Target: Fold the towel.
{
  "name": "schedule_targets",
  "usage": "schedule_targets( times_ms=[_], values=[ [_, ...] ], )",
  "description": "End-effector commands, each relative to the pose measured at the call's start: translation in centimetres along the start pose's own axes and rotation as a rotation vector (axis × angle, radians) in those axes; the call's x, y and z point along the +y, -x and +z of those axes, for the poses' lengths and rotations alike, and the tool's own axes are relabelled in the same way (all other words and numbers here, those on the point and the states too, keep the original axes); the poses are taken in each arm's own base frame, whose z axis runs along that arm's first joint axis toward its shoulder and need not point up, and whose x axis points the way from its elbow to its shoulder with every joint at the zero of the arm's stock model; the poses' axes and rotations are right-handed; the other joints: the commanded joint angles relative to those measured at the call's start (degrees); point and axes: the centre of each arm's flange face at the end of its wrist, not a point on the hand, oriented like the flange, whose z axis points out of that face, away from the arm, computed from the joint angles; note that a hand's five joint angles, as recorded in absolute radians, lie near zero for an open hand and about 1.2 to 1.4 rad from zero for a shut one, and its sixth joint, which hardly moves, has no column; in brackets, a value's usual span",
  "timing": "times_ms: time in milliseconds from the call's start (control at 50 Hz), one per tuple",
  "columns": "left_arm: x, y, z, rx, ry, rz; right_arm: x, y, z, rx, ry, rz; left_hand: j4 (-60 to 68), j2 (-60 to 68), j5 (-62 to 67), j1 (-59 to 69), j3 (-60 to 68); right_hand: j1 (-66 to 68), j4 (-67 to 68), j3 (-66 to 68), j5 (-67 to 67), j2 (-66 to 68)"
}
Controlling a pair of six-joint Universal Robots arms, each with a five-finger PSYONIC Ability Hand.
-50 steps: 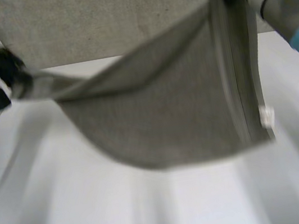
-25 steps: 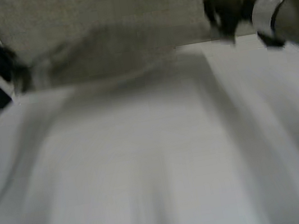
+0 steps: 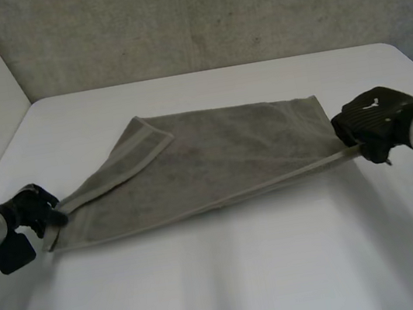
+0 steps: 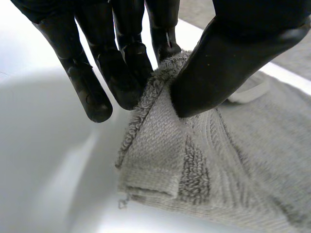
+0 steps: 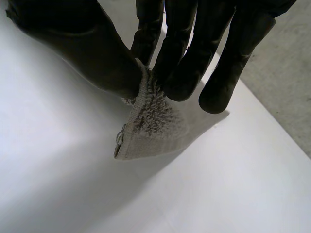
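The black left hand pinches the near left corner of the grey-green terry towel between thumb and fingers, low over the white desk. The towel lies spread, nearly flat, between the hands; its far left corner is turned over. The black right hand pinches the near right corner likewise. I judge this is the laying-out step; the next move needs both corners lowered flat and let go near the near edge.
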Motion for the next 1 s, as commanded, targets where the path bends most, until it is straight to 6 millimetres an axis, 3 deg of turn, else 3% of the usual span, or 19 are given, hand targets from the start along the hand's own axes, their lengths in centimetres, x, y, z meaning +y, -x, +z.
schedule_targets(
  times_ms=[20, 120, 220, 240, 260, 280, 300, 320, 340, 440, 520, 560, 680, 880, 1000],
  values=[
    [1.9, -0.4, -3.1, 0.053, 0.023, -0.009, 0.9, -0.5, -2.7, -0.018, -0.025, 0.012, 1.89, 3.92, 5.36, 7.41, 3.45, 3.73, 3.13, 3.18, 3.38, 4.28],
    [3.3, 0.0, -3.5, 0.059, 0.015, -0.001, 3.4, 0.6, -3.2, -0.053, 0.054, -0.072, 1.89, 3.92, 5.36, 7.41, 3.45, 3.73, 3.13, 3.18, 3.38, 4.28],
    [3.4, 0.8, -3.0, 0.053, -0.033, 0.034, 4.5, 1.6, -3.3, -0.087, 0.086, -0.133, 1.89, 3.92, 5.36, 7.41, 3.45, 3.73, 3.13, 3.18, 3.38, 4.28],
    [3.1, 1.3, -2.8, 0.044, -0.050, 0.046, 4.5, 1.6, -3.3, -0.087, 0.086, -0.133, -9.24, -7.22, -5.77, -3.73, -7.68, 3.73, 3.13, 3.18, 3.38, 4.28],
    [3.1, 1.3, -2.8, 0.044, -0.051, 0.046, 4.5, 1.6, -3.3, -0.088, 0.089, -0.141, -9.35, -7.33, -5.88, -3.84, -7.80, 3.73, 3.13, 3.18, 3.38, 4.28],
    [2.8, 1.7, -2.7, 0.034, -0.062, 0.055, 4.5, 1.5, -3.3, -0.083, 0.088, -0.140, -34.50, -32.48, -31.03, -28.99, -32.94, -24.02, -24.63, -24.58, -24.37, -23.47],
    [2.6, 1.9, -2.7, 0.026, -0.071, 0.072, 4.5, 1.5, -3.3, -0.083, 0.088, -0.140, -59.06, -57.04, -55.60, -53.55, -57.51, -24.29, -24.90, -24.85, -24.65, -23.75],
    [2.6, 1.9, -2.7, 0.026, -0.071, 0.072, 4.5, 1.2, -3.2, -0.076, 0.085, -0.136, -59.31, -57.29, -55.84, -53.80, -57.75, -58.10, -58.71, -58.66, -58.46, -57.55],
    [2.4, 1.8, -2.7, 0.027, -0.079, 0.096, 4.4, 0.9, -3.3, -0.065, 0.082, -0.135, -67.31, -65.28, -63.84, -61.79, -65.75, -66.27, -66.87, -66.82, -66.62, -65.72],
    [1.3, 0.9, -2.7, 0.052, -0.139, 0.167, 3.7, 0.4, -3.2, -0.039, 0.050, -0.072, -67.22, -65.20, -63.75, -61.71, -65.66, -66.27, -66.87, -66.82, -66.62, -65.72],
    [0.8, -1.6, -2.7, 0.131, -0.206, 0.237, 3.0, 0.1, -3.4, -0.008, 0.011, 0.003, -67.22, -65.20, -63.75, -61.71, -65.66, -66.27, -66.87, -66.82, -66.62, -65.72],
    [0.8, -4.4, -2.8, 0.223, -0.267, 0.303, 2.9, -0.1, -3.3, 0.021, -0.025, 0.049, -67.22, -65.20, -63.75, -61.71, -65.66, -66.27, -66.87, -66.82, -66.62, -65.72],
    [1.1, -6.9, -2.1, 0.310, -0.332, 0.390, 3.2, 0.0, -2.8, 0.047, -0.058, 0.081, -66.88, -64.86, -63.41, -61.37, -65.33, -66.27, -66.87, -66.82, -66.62, -65.72],
    [6.0, -10.4, 2.2, 0.380, -0.357, 0.787, 4.4, 1.3, -1.7, 0.066, -0.101, 0.071, -64.87, -62.84, -61.40, -59.35, -63.31, -66.27, -66.87, -66.82, -66.62, -65.72],
    [5.8, -10.4, 4.9, 0.296, -0.421, 0.844, 5.6, 2.1, -1.1, 0.042, -0.066, 0.088, -64.02, -62.00, -60.56, -58.51, -62.47, -66.27, -66.87, -66.82, -66.62, -65.72]
  ],
)
